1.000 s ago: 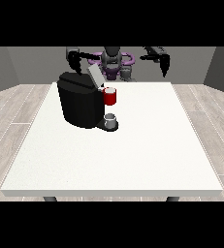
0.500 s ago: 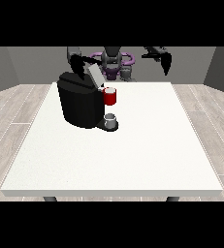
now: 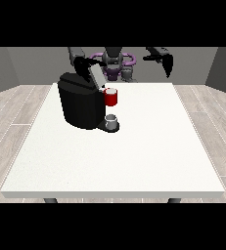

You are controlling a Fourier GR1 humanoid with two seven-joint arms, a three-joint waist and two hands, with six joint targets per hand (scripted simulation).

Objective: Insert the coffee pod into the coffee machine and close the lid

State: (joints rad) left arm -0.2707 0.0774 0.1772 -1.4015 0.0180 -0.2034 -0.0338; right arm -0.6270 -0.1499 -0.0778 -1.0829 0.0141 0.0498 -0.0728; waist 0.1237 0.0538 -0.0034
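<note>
The black coffee machine (image 3: pixel 81 105) stands on the left half of the white table (image 3: pixel 148 146). Its lid (image 3: pixel 96 74) is tilted up at the top rear. A red thing at the machine (image 3: pixel 111 96) sits at its front. Below it, a grey thing (image 3: pixel 112 121) rests on the machine's base. The hand at the view's left (image 3: pixel 83 62) is right behind the raised lid, at its upper end. The hand at the view's right (image 3: pixel 166 63) hangs in the air over the table's far edge, away from the machine, with fingers pointing down and nothing in it.
The robot's purple and grey torso (image 3: pixel 114 63) stands behind the table's far edge. The machine is the only tall obstacle on the table. Wooden floor surrounds the table.
The hand at the view's right has stayed about where it was. The hand at the view's left has moved right, closer to the raised lid.
</note>
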